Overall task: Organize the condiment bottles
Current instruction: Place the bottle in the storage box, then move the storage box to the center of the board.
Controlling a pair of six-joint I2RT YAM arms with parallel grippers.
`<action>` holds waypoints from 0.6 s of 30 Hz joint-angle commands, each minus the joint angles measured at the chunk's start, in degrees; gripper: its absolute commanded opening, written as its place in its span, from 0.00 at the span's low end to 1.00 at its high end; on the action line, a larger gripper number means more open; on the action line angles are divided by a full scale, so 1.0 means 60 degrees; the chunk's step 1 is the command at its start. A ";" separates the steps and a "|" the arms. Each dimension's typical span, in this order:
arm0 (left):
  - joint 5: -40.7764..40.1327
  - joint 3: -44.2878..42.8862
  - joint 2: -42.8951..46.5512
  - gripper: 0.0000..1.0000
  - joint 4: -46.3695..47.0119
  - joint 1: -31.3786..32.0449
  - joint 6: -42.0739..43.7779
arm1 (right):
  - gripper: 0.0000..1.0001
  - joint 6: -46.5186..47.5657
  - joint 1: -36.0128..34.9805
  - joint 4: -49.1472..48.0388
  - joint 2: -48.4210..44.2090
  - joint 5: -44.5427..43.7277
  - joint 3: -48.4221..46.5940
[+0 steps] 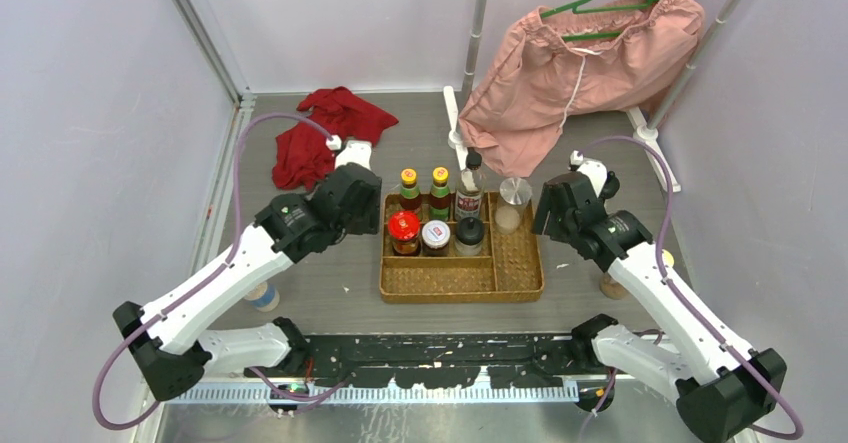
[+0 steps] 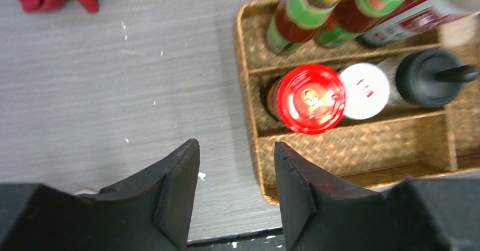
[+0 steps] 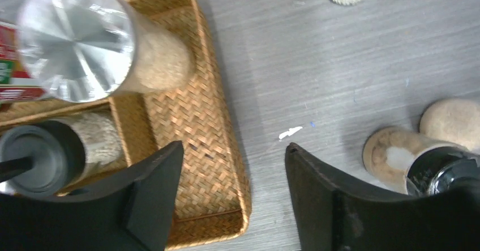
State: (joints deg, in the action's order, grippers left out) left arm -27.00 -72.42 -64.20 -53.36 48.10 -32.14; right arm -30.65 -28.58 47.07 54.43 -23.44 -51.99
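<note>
Spread and empty: left claw [image 2: 236, 146], right claw [image 3: 235, 145]. Red-lidded jar [image 2: 310, 98] ahead-right of left claw, inside wicker tray [image 2: 244, 92]; silver-lidded shaker [image 3: 73, 38] ahead-left of right claw. Likely hazards: finger snagging tray rim on descent, toppling bottles; right finger nudging nearby black-lidded shaker [image 3: 396, 156].

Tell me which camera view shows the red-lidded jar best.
Left wrist view: the red-lidded jar sits close, lid emblem visible. The top view shows it small in the woven wicker tray. The right wrist view misses it.
</note>
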 commanded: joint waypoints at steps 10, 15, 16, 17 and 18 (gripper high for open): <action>-0.0201 0.2607 0.0699 0.49 0.0204 -0.0033 -0.1552 | 0.65 -0.0946 0.0715 -0.0907 0.0838 0.1416 0.1003; -0.0016 0.3373 0.0441 0.48 0.0906 -0.0033 -0.1925 | 0.63 -0.1071 0.0704 -0.1464 0.1189 0.1580 0.1485; 0.0051 0.3560 0.0377 0.48 0.1117 -0.0033 -0.2001 | 0.62 -0.1109 0.0702 -0.1571 0.1239 0.1657 0.1578; 0.0114 0.3736 0.0325 0.48 0.1334 -0.0033 -0.2091 | 0.60 -0.1136 0.0718 -0.1652 0.1297 0.1699 0.1601; 0.0140 0.3931 0.0292 0.48 0.1531 -0.0033 -0.2186 | 0.59 -0.1170 0.0707 -0.1718 0.1373 0.1697 0.1638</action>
State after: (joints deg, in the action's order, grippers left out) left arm -26.85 -51.81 -61.63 -50.78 48.10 -41.93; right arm -35.88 -24.60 41.12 61.60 -14.44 -42.87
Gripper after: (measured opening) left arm 0.484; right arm 0.613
